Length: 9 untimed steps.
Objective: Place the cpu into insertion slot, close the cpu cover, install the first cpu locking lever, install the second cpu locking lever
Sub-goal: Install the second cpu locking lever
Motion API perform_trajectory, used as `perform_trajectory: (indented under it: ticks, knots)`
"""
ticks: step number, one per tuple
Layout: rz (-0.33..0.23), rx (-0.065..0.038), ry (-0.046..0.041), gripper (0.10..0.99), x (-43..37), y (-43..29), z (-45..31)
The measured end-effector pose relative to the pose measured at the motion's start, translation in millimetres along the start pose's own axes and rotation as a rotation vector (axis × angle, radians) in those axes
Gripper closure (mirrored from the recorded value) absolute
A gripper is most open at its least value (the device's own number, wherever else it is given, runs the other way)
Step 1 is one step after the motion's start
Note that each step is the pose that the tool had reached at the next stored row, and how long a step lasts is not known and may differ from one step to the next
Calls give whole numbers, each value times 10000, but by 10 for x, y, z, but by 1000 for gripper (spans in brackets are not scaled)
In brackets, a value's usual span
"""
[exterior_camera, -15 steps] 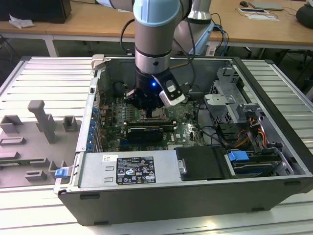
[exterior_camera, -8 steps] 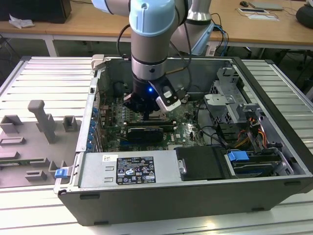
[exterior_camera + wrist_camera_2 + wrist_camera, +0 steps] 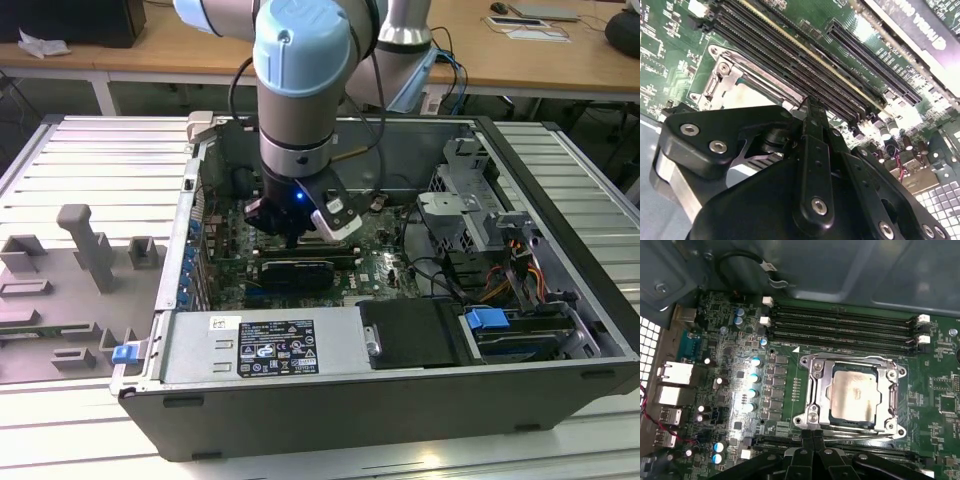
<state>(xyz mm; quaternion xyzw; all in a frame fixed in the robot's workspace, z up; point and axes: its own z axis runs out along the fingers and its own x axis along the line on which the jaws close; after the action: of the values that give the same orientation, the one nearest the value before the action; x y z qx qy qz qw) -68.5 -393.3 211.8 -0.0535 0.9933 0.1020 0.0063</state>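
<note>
The cpu [image 3: 854, 392] lies flat in the insertion slot [image 3: 801, 420], its pale metal top showing through the window of the cpu cover [image 3: 817, 387], which is folded down over it. Thin metal lever rods [image 3: 855, 429] run along two opposite edges of the socket. My gripper [image 3: 813, 433] is shut, with its black fingers pressed together and nothing visible between them. Its tip hangs just over the socket edge beside the memory slots [image 3: 790, 60]. The second wrist view shows the gripper [image 3: 812, 102] next to the cover [image 3: 735, 67]. In the exterior view the gripper [image 3: 297, 238] reaches down into the open computer case [image 3: 400, 400].
Long black memory slots [image 3: 840, 325] flank the socket on both sides. A black graphics card [image 3: 300, 270] lies close to the gripper. Cables [image 3: 440, 270], a drive cage [image 3: 470, 200] and the case walls hem in the board. A grey fixture [image 3: 80, 250] stands outside at the exterior view's left.
</note>
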Motion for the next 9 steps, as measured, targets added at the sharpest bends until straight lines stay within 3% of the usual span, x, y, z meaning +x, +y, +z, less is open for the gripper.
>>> perform_trajectory:
  ticks: [2, 6, 9]
  knots:
    - [-44, -204, -12, 980, 16, -14, 25]
    - [-55, -271, -19, 980, 24, -25, 77]
    - [-78, -395, -26, 980, 54, -25, 99]
